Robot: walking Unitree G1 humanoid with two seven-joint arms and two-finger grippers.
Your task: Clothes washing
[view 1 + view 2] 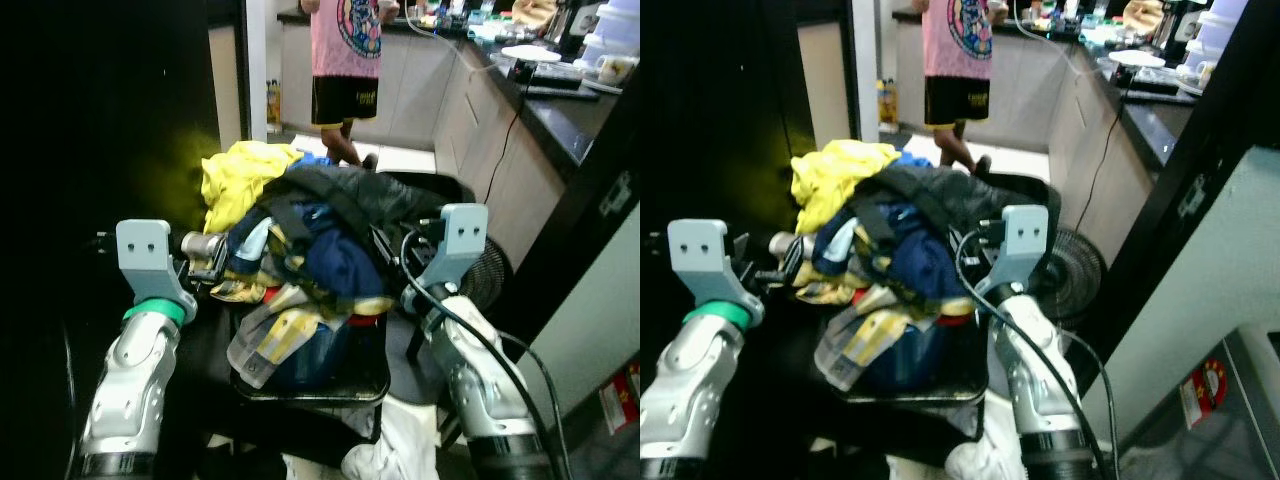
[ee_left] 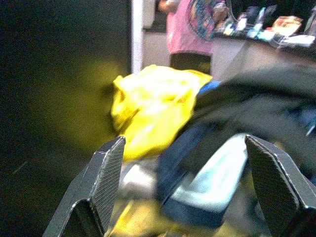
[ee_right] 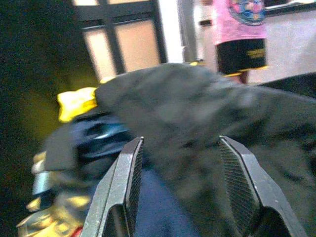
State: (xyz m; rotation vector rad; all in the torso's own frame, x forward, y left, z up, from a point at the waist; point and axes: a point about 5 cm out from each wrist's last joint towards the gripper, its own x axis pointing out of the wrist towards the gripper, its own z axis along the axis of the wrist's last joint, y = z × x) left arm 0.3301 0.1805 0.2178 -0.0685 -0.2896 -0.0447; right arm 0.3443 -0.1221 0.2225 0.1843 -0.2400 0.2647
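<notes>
While both arms reach forward, a heap of clothes [image 1: 300, 250] sits piled high in a dark basket [image 1: 310, 385] between them, spilling over its rim. On the heap's far left corner lies a yellow garment [image 1: 240, 180]; a dark grey one [image 1: 350, 195] drapes across the top and toward the right side, a navy piece [image 1: 335, 265] sits in the middle, and a plaid yellow-and-grey shirt [image 1: 265, 335] hangs over the near rim.

At the heap's left side is the left gripper [image 2: 182, 187], its jaws spread wide with the yellow garment and a pale blue fold [image 2: 212, 177] ahead of them; its fingers [image 2: 106, 182] touch nothing that can be made out. At the right side is the right gripper [image 3: 180, 187], jaws also spread, facing the grey garment with the fingers [image 3: 123, 192] close against the cloth; whether they touch it is unclear.

White cloth [image 1: 390, 450] lies on the floor below the basket's near edge. Beyond the heap a person [image 1: 345, 70] in a pink top and black shorts stands on the tiled floor, beside a dark counter [image 1: 560, 110] crowded with dishes along the right. A fan [image 1: 495, 275] stands low by the right arm.
</notes>
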